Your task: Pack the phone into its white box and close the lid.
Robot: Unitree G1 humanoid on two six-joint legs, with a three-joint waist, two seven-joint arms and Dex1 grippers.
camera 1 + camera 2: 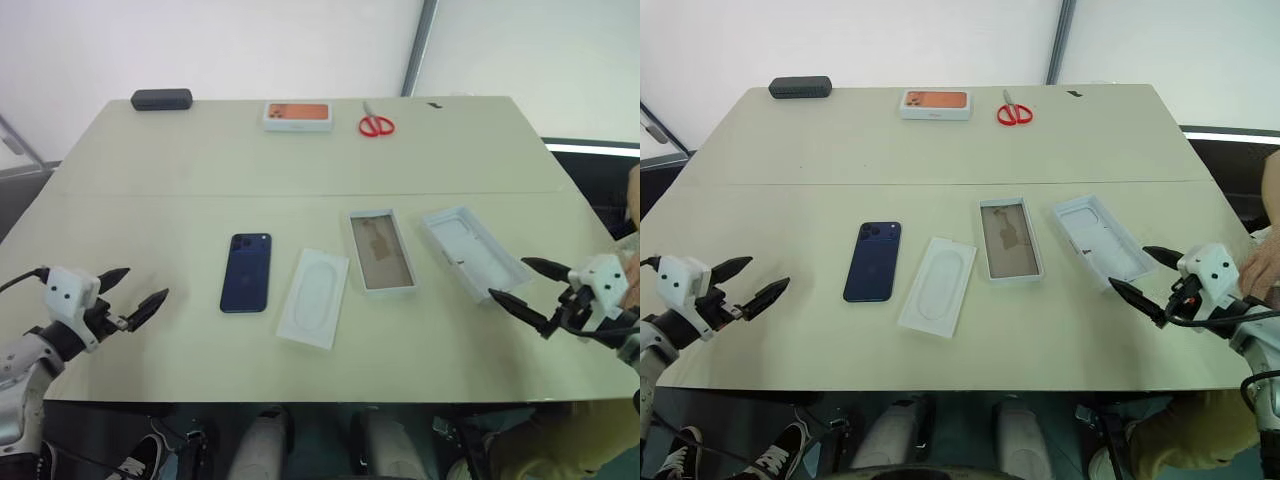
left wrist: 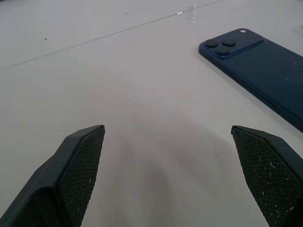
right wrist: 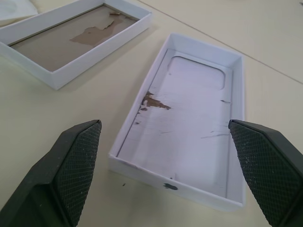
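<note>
Left eye view: one phone, one white box, one lid.

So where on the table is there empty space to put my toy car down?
There is a wide bare strip across the middle, between the scissors and orange-picture box at the back and the row in front. The front left corner beside the phone is bare too. It is crowded from the phone across the insert and white box to the lid.

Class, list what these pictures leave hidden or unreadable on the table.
- The phone: screen side faces the table; left wrist view's edge cuts off its lower end.
- The lid: outer face is underneath.
- The box with orange picture: print too small, eye views.
- The dark case: contents closed off.
</note>
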